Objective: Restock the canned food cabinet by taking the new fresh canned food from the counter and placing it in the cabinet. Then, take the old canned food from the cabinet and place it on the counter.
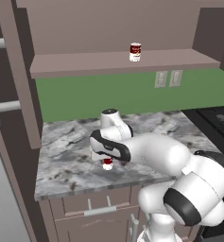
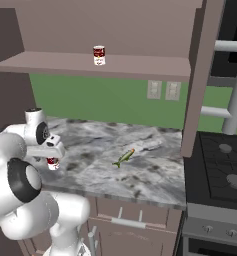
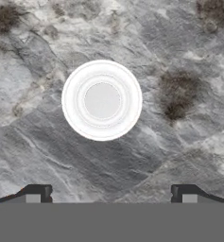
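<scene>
Tool (image 3: 108, 197) open wide, we hover above and to one side of the fresh can (image 3: 102, 100), which stands upright near the table's (image 1: 71, 156) front edge; the old can (image 1: 135, 51) waits on the cabinet (image 1: 85, 64) shelf, farther and higher.

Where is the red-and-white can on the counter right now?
The red-and-white can stands upright on the grey marbled counter near its front edge, below and to one side of the open tool, seen lid-on in the hand view.
</scene>
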{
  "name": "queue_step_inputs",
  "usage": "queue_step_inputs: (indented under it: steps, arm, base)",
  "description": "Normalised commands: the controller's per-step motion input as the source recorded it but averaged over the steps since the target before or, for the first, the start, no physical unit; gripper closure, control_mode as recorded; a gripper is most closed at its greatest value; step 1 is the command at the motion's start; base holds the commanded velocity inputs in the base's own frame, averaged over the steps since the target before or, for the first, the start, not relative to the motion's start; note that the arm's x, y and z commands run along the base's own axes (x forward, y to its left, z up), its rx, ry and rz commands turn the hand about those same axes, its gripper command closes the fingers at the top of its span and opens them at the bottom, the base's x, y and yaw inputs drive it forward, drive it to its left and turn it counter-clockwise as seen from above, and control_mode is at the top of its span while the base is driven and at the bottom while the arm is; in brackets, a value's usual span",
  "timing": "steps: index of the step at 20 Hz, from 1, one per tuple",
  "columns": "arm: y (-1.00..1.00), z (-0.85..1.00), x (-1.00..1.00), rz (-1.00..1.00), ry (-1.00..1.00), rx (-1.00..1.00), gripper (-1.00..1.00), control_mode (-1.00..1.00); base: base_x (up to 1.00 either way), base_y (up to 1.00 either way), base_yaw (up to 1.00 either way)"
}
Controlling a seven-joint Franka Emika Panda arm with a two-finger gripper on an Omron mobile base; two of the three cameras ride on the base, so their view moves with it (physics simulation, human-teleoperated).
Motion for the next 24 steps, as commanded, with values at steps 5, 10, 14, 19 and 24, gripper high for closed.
queue_step_inputs:
  steps: [5, 10, 14, 19, 24]
  arm:
    - [0.06, -0.18, 0.23, 0.00, -0.03, 0.00, -1.00, -1.00]
    - [0.12, -0.21, 0.22, 0.00, -0.06, 0.00, -1.00, -1.00]
    - [0.05, -0.20, 0.17, 0.00, -0.04, 0.00, -1.00, -1.00]
    - [0.00, -0.28, 0.22, 0.00, -0.05, 0.00, -1.00, -1.00]
    - [0.00, -0.08, 0.13, 0.00, -0.01, 0.00, 1.00, -1.00]
  base:
    - [0.00, 0.00, 0.00]
    - [0.00, 0.00, 0.00]
    - [0.00, 0.00, 0.00]
    - [0.00, 0.00, 0.00]
    - [0.00, 0.00, 0.00]
